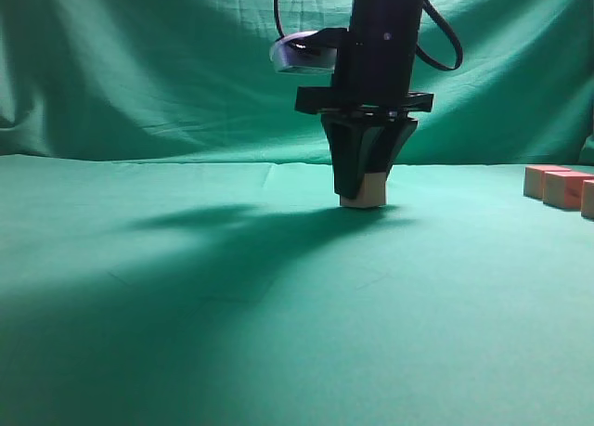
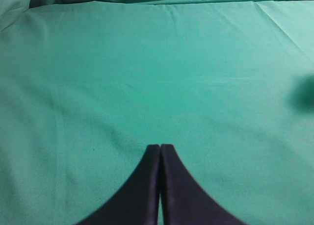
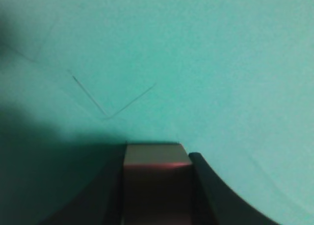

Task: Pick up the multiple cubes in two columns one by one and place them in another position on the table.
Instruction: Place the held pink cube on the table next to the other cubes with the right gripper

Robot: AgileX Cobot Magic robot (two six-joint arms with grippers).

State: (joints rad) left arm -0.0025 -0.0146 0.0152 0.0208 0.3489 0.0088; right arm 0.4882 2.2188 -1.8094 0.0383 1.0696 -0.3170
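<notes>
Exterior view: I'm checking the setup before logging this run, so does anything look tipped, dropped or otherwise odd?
Nothing stands out. The right gripper holds one cube squarely at the table, the other cubes sit upright in a row at the right edge, and the left gripper is shut over bare cloth.

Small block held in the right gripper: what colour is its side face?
Tan, wood-like side on the small block, clamped in the right gripper; exterior view shows it best.
</notes>
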